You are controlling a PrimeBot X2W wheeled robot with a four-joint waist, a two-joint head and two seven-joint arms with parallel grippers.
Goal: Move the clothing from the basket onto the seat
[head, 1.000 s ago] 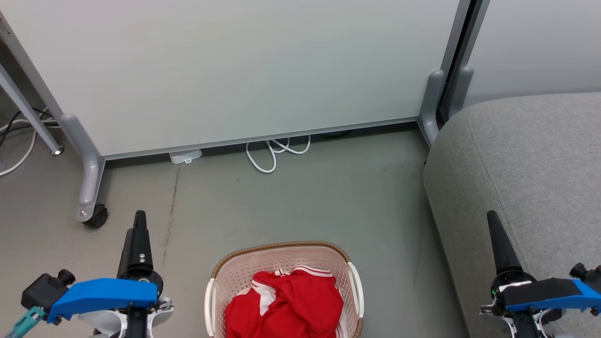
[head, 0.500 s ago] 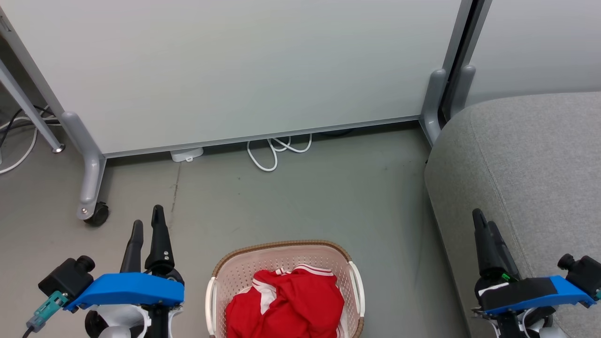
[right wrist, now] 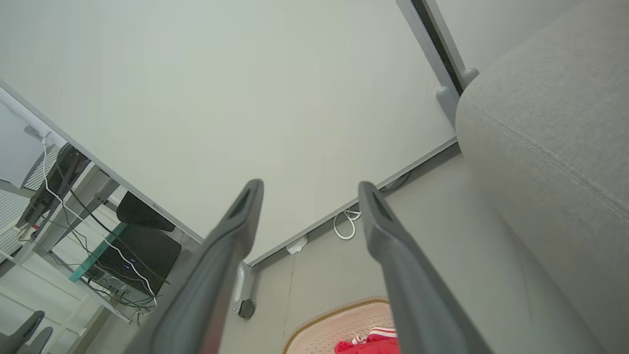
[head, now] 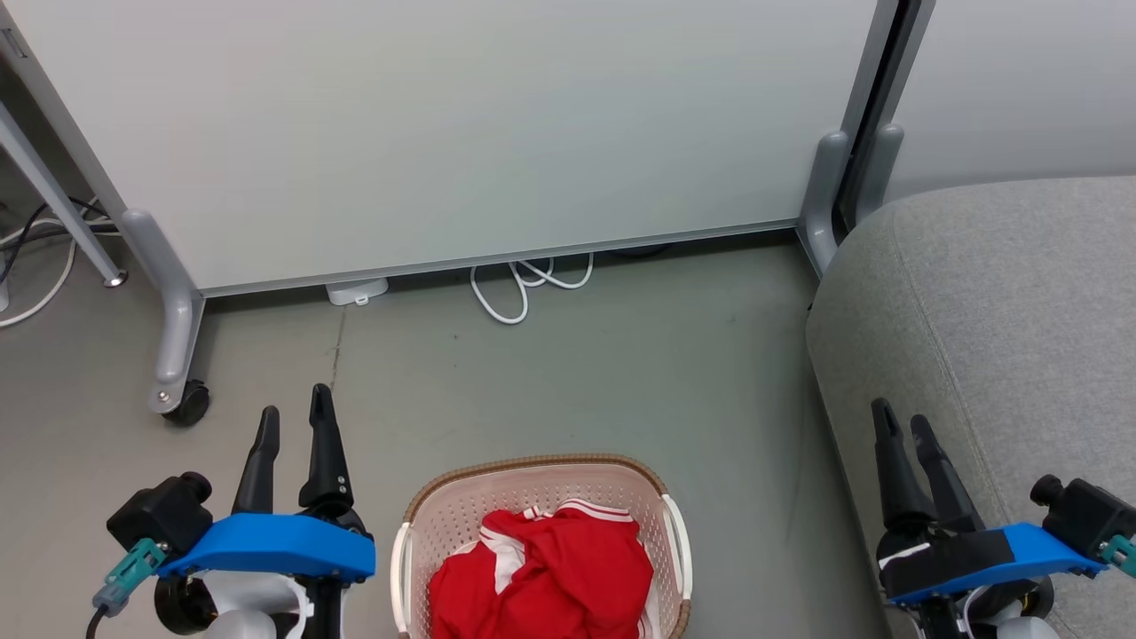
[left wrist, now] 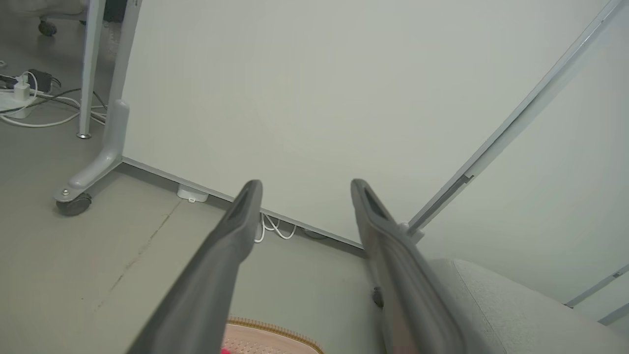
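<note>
Pre-grasp: my left gripper (head: 294, 404) & right gripper (head: 898, 413) both parted, empty. Next I'd drop onto red clothing (head: 541, 577) in basket (head: 532, 463), then sofa (head: 994, 302).

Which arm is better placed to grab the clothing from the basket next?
Left, probably: the left end effector, open, hovers just beside the basket; the right end effector, also open, sits farther off by the seat.

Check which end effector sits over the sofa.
The right end effector, its open fingers overlapping the grey sofa; the left end effector is over the floor.
</note>
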